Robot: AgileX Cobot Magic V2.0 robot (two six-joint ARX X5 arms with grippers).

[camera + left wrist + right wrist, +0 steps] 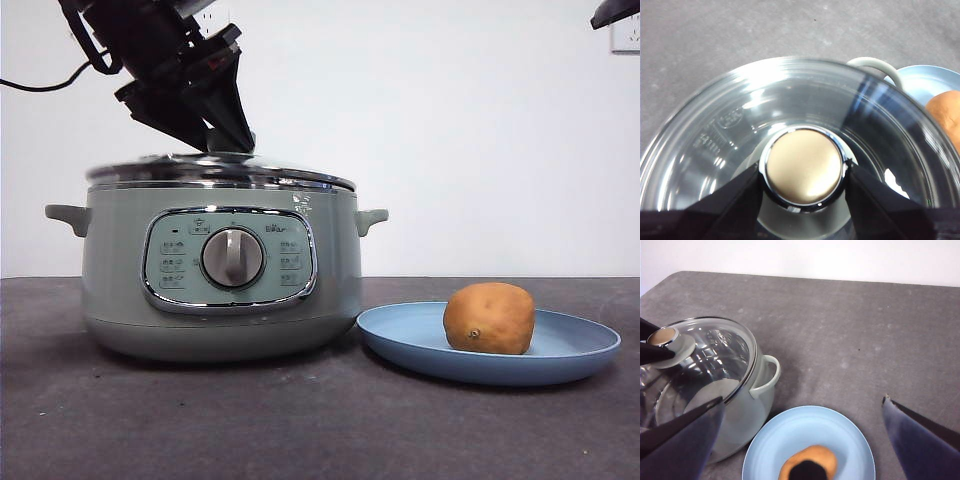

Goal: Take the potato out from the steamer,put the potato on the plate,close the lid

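The left gripper [804, 175] sits directly over the steamer [222, 275], its two black jaws set against opposite sides of the lid's knob [804, 173], clamped on it. In the front view you see this arm enter from the upper left, dark and angled down to the centre of the lid [220, 171]. The lid lies on the steamer's rim (glass dome, chrome edge), covering the pot. The right gripper [800, 435] hangs above the plate [560, 350] with its jaws spread wide apart and nothing between them; in the front view only a black tip shows at the top right corner. The potato [489, 318] rests on the plate, toward the plate's middle, apart from the steamer. The plate stands on the grey bench [300, 420] just beside the steamer's base, on its right in the front view.
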